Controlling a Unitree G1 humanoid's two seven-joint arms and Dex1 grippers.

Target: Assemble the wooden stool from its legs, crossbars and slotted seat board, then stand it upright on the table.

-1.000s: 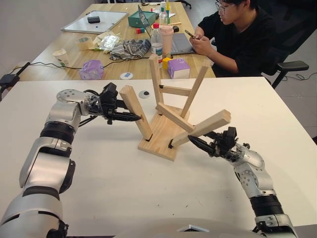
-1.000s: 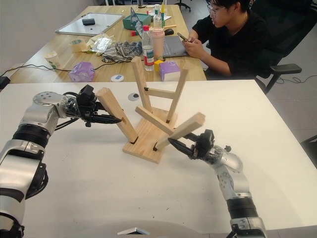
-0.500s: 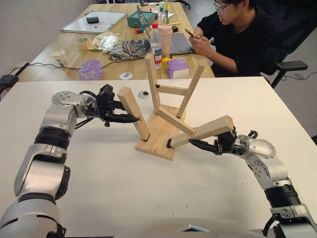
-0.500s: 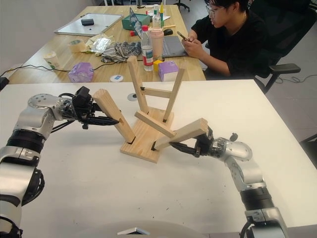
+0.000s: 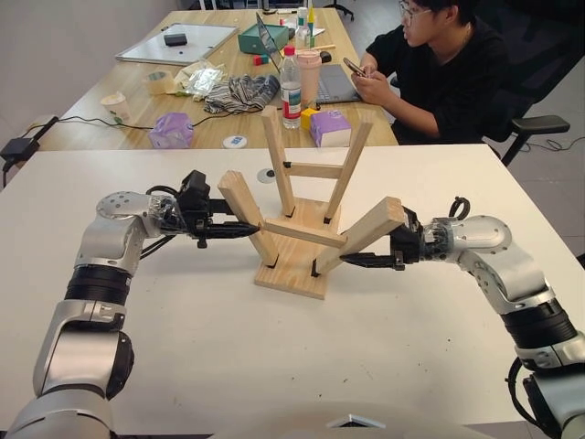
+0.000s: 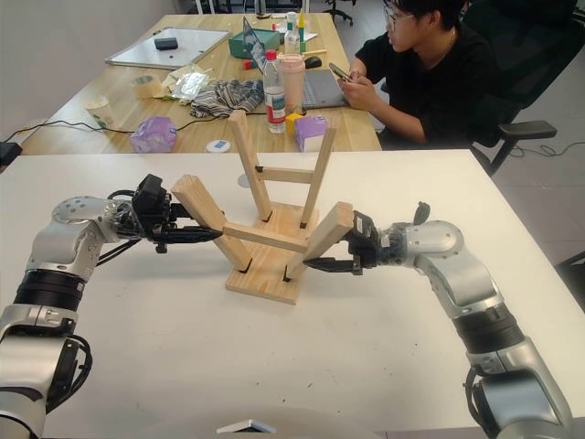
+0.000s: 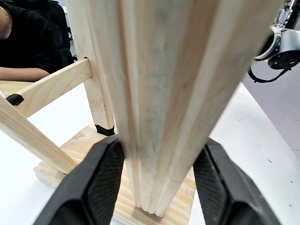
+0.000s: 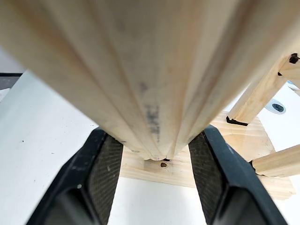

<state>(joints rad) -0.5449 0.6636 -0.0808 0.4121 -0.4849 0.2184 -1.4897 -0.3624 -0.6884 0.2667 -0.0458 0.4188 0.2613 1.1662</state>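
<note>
The wooden stool lies upside down on the white table, resting on its slotted seat board with all legs pointing up. The two rear legs are joined by a crossbar. My left gripper is shut on the near left leg, whose sides the black pads press in the left wrist view. My right gripper is shut on the near right leg, squeezed between its pads. A level crossbar spans these two near legs.
A small round disc lies on the white table just behind the stool. Beyond it a wooden table holds a bottle, boxes, cloth and a laptop, with a seated person. The white table's front half offers free room.
My right arm has swung outward and lifted its leg steeper. The near crossbar went from slanted to level between the two near legs. My left gripper drifted slightly, keeping hold of its leg.
</note>
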